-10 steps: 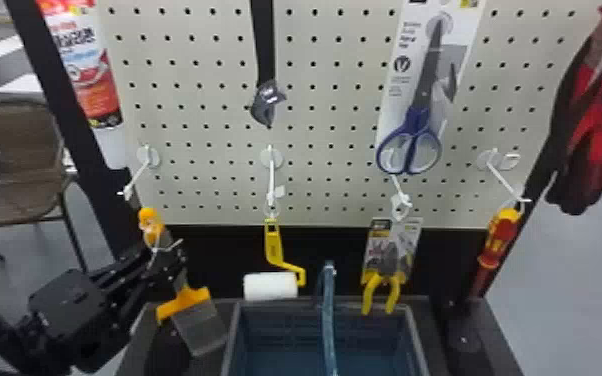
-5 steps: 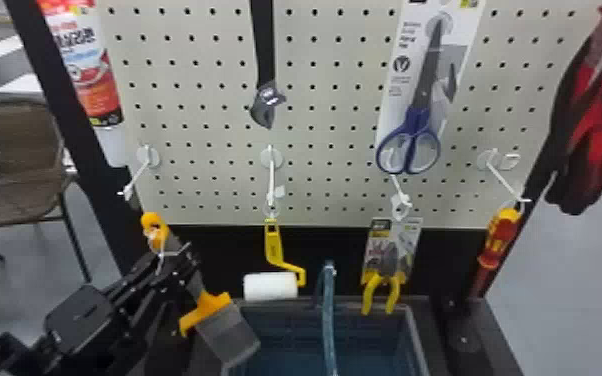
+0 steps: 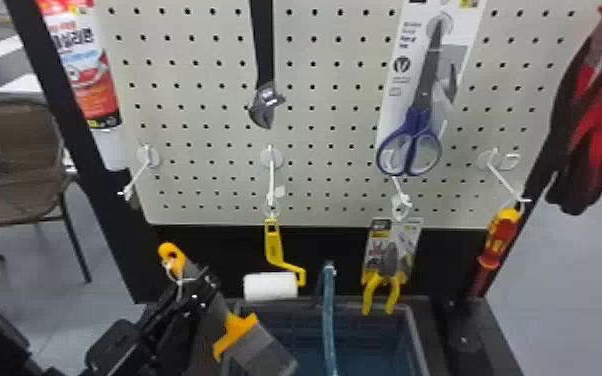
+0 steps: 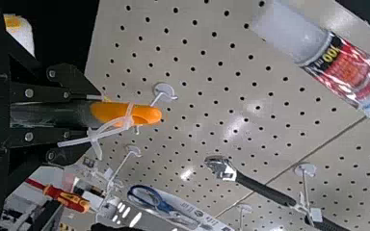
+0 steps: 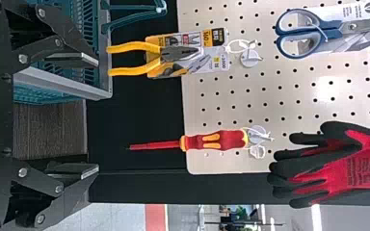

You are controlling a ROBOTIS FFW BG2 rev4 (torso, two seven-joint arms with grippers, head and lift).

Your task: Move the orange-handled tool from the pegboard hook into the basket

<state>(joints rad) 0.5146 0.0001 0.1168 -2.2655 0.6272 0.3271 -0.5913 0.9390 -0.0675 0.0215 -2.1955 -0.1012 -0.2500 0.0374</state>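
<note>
My left gripper is shut on the grey middle of the orange-handled tool, a scraper-like tool with a wide flat blade. It tilts, blade down to the right, beside and partly over the left end of the basket. The left hook holds nothing. In the left wrist view the left gripper clamps the tool, whose orange end carries a white tie. The right gripper stands open with nothing between its fingers, facing the board near the basket.
A yellow roller hangs just above the basket's back rim, with yellow pliers to its right. A blue basket handle stands up in the middle. A red screwdriver hangs farther right; scissors hang above.
The left gripper has carried the orange-handled tool right and down, away from the left hook and toward the basket. The hanging tools have kept their places.
</note>
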